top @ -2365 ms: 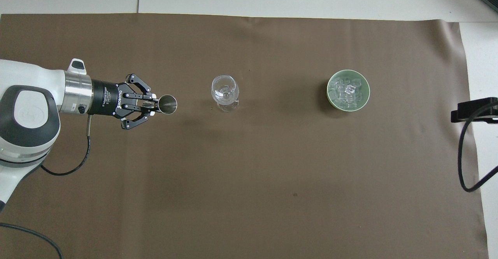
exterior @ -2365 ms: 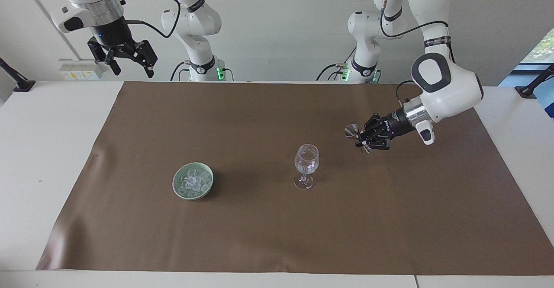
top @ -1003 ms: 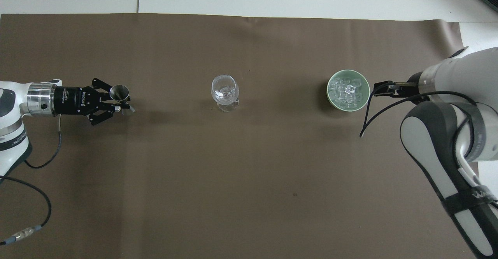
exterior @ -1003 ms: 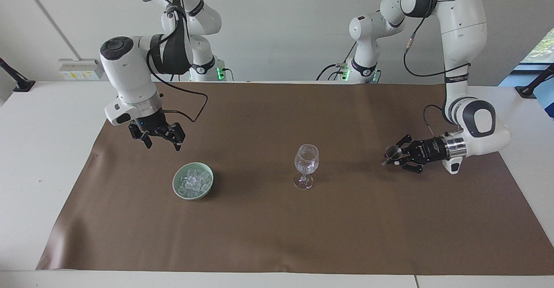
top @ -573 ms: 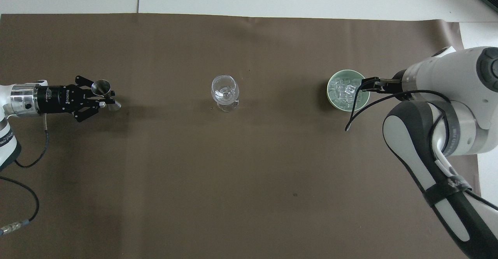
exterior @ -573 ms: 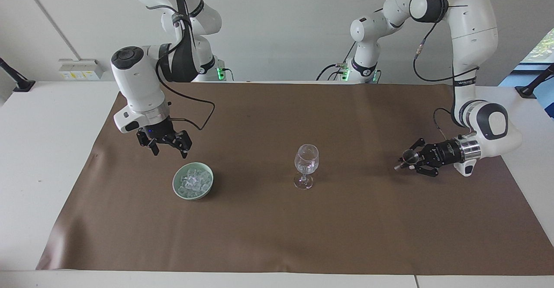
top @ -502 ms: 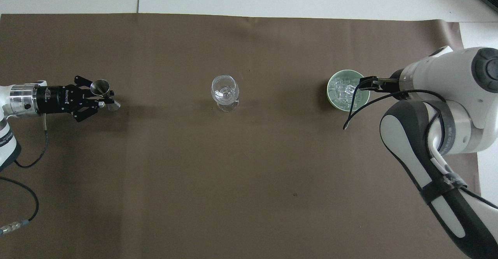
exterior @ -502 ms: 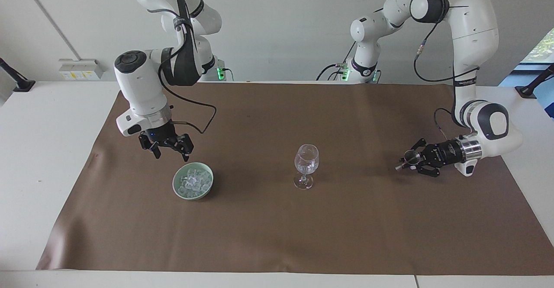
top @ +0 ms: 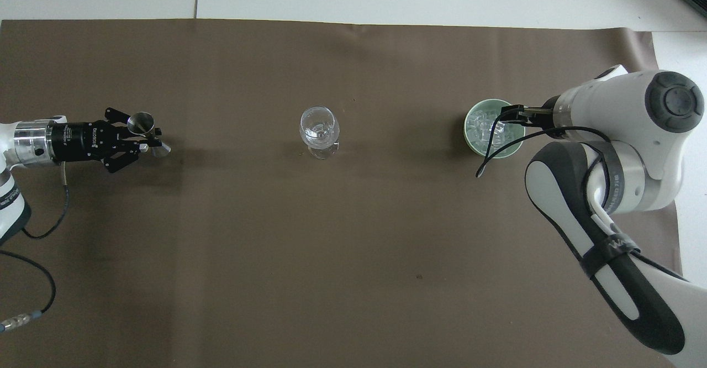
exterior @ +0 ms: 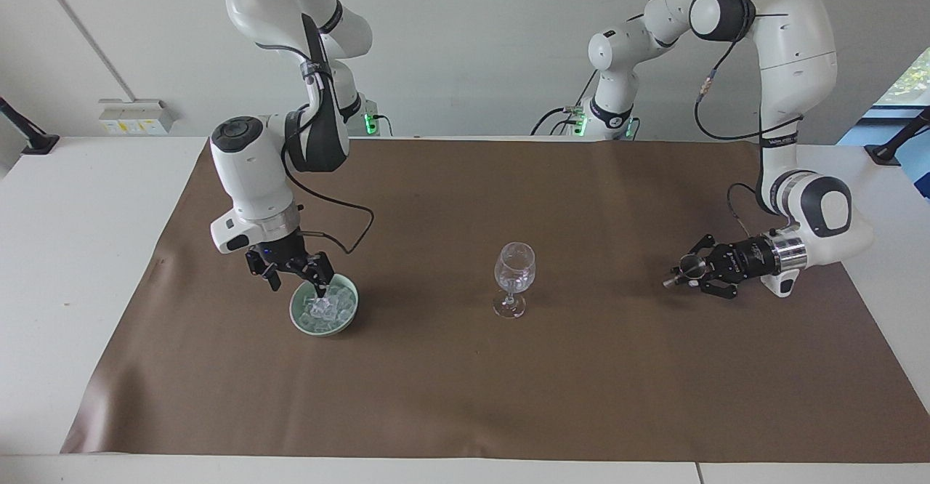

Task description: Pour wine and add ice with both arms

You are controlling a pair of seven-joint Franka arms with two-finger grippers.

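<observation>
Standing mid-surface on the brown mat (exterior: 465, 397): one stemmed glass (exterior: 514, 279), upright, nothing near it. Toward the right arm's end, level with the glass: pale green bowl (exterior: 296, 318) holding the ice (exterior: 327, 308), clear cubes heaped inside. Right gripper (exterior: 298, 275) low over the bowl's rim, jaws spread, one fingertip above the cubes; its black cable (top: 497, 150) hangs across the bowl in the overhead view. Left gripper (exterior: 689, 272) low over the mat toward the left arm's end, well apart from the glass, jaws pinching a small metal jigger (top: 144, 127), tilted.
</observation>
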